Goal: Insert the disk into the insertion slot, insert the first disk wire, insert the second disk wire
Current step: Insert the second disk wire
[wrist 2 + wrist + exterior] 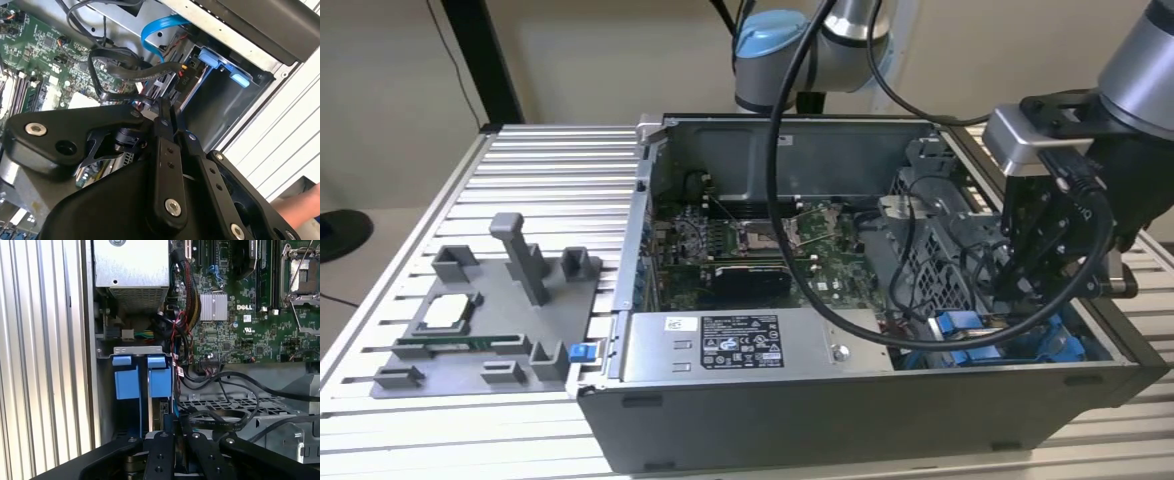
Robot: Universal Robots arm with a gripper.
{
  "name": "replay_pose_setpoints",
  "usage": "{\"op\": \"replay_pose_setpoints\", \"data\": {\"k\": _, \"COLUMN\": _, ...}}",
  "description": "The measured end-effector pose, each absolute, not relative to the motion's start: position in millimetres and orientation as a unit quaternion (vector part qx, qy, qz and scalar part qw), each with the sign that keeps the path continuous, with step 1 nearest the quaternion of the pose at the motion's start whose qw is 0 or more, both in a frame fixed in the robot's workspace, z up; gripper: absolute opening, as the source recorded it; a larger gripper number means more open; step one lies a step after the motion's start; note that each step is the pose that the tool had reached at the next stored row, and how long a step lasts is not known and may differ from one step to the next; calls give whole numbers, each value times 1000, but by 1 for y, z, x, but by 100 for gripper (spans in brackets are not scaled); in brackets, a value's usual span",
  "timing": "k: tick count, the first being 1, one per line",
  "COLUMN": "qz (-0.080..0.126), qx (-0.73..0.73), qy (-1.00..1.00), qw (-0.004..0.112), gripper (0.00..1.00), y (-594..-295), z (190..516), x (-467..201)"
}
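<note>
The disk [127, 382], seen by its bright blue carrier frame, sits in the insertion slot [106, 390] in the case's front corner on the exterior view's right. In the exterior view the disk [961, 325] shows as blue plastic just below my gripper [1021, 300], which reaches down into the case. In both wrist views my gripper [164, 107] [176, 432] has its fingers drawn close together on the black connector [184, 77] of a flat black disk wire [125, 70] that loops over the motherboard. A blue wire [156, 29] curves toward the slot's blue clips [220, 64].
The open computer case [854, 410] stands on a slatted metal table [534, 170]. A labelled power-supply box [740, 345], the motherboard [747, 240] with its processor socket [300, 282], and loose black cables crowd the inside. A grey fixture tray [480, 320] lies beside the case. A person's hand [300, 205] is nearby.
</note>
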State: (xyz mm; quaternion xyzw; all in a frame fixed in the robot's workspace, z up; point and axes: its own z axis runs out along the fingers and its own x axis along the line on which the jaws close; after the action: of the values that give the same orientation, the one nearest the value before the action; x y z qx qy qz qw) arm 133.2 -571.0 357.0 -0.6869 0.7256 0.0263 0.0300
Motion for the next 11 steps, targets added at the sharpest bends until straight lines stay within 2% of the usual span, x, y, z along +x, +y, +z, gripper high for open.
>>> {"op": "replay_pose_setpoints", "data": {"k": 11, "qz": 26, "qx": -687, "qy": 726, "qw": 30, "gripper": 0, "y": -574, "z": 355, "x": 139}}
